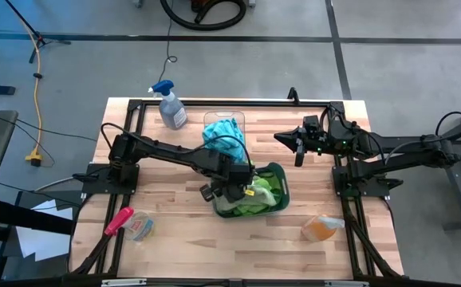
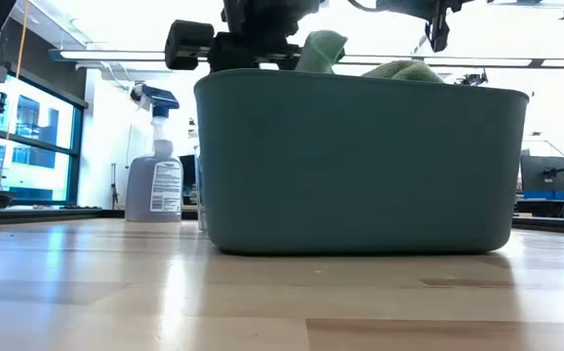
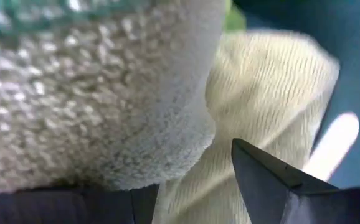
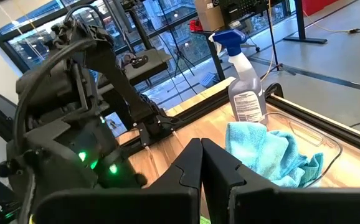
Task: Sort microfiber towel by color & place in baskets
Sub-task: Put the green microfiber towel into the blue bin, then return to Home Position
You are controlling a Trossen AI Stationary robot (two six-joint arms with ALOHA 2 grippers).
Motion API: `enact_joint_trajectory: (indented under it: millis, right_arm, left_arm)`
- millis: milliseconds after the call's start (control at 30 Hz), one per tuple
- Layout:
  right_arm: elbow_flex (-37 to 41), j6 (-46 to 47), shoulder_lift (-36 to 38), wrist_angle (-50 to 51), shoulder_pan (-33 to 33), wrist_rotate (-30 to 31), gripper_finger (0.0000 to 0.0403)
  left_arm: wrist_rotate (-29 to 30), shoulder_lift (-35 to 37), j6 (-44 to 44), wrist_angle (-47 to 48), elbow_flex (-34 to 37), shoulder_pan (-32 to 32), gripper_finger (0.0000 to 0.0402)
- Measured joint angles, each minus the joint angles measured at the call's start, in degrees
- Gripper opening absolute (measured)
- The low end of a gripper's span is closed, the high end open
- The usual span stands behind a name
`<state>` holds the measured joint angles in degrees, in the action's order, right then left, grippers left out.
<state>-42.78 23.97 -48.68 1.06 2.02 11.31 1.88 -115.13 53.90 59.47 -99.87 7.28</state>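
Observation:
The dark teal basket (image 1: 278, 177) stands mid-table and holds lime green towels (image 1: 261, 194), which show over its rim in the low view (image 2: 404, 70). Behind it, the clear basket (image 1: 238, 119) holds turquoise towels (image 1: 222, 131). My left gripper (image 1: 229, 194) points down over the teal basket's left part, open, close above a fuzzy green towel (image 3: 93, 93) and a pale ribbed one (image 3: 261, 87). My right gripper (image 1: 298, 150) waits shut in the air at the right, level, with nothing between its fingers (image 4: 202, 155). My left gripper stands open right over the heap in the teal basket. The fuzzy towel's rounded edge (image 3: 167, 168) shows right by one finger, and the ribbed towel lies in the gap. I cannot tell whether the fingers touch either.
A spray bottle (image 1: 171, 108) stands at the far left, beside the clear basket. A clear spray bottle with a pink-red head lies near left. A clear container with something orange in it (image 1: 322, 229) lies near right. Bare wood shows along the near edge.

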Motion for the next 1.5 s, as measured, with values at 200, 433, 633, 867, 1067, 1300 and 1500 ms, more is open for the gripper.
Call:
enact_joint_trajectory:
  millis: [200, 433, 633, 867, 1067, 1300, 1500]
  right_arm:
    - [0.0, 0.0, 0.01, -0.02, -0.02, -0.31, 0.0]
    - [0.0, 0.01, 0.0, -0.12, 0.0, -0.25, 0.0]
    - [-0.02, 1.54, -0.01, -2.89, -0.01, -0.95, 0.0]
    - [-0.04, 4.56, -2.17, -3.7, -0.24, -3.54, 0.0]
    - [-0.04, 4.26, -7.62, -7.89, -1.46, -9.1, 0.0]
    - [-0.04, 2.75, -10.0, -11.29, -1.74, -10.91, 0.0]
    - [-0.04, 2.56, -9.42, -16.37, -0.84, -11.84, 0.0]
  left_arm:
    - [2.07, 0.0, -4.99, 8.56, -2.85, -0.92, 0.0181]
    - [-0.21, 0.02, -12.21, 15.52, -6.94, -2.23, 0.0181]
    - [-0.65, 0.02, -15.96, 24.27, -13.68, -2.42, 0.0181]
    - [-5.73, 5.12, -27.91, 27.4, -14.31, -6.38, 0.0179]
    - [-11.85, 15.38, -35.87, 20.16, -7.73, -9.12, 0.0154]
    - [-17.91, 34.95, -41.34, -2.69, 10.86, -10.87, 0.0078]
    - [-14.12, 53.57, -49.54, -28.5, 32.38, -12.65, 0.0008]
